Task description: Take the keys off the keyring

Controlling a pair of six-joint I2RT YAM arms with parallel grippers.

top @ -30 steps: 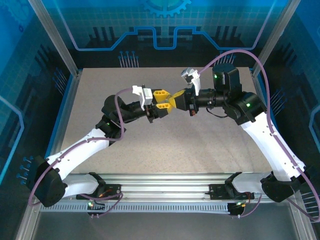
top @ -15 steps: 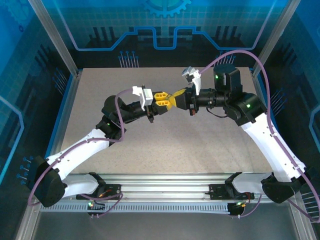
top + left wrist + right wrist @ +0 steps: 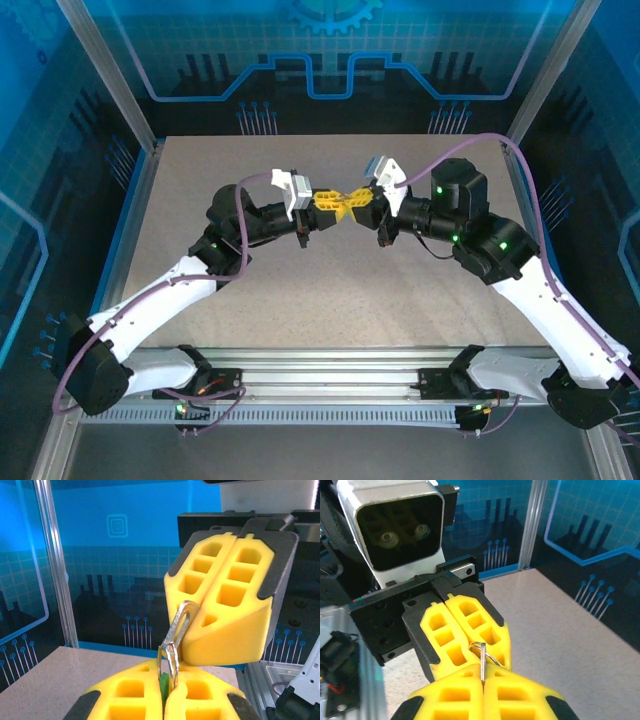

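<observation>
Both grippers meet fingertip to fingertip above the middle of the table. My left gripper (image 3: 322, 200) is shut on the silver keyring (image 3: 172, 663), and a green piece (image 3: 162, 684) is pinched between its yellow fingers next to the ring. My right gripper (image 3: 353, 199) is shut on a silver key (image 3: 482, 666), seen edge-on between its pads. In the left wrist view the key (image 3: 181, 622) slants up from the ring into the right gripper (image 3: 227, 600). In the right wrist view the keyring (image 3: 493, 656) loops from the key into the left gripper (image 3: 465, 625).
The speckled grey table (image 3: 300, 300) lies below the raised grippers. Aluminium frame posts (image 3: 110, 90) and blue walls enclose it on three sides. A metal rail (image 3: 330, 365) runs along the near edge by the arm bases.
My left gripper has closed onto the keyring. The right arm has swung and its gripper has turned, while both grippers have stayed in place.
</observation>
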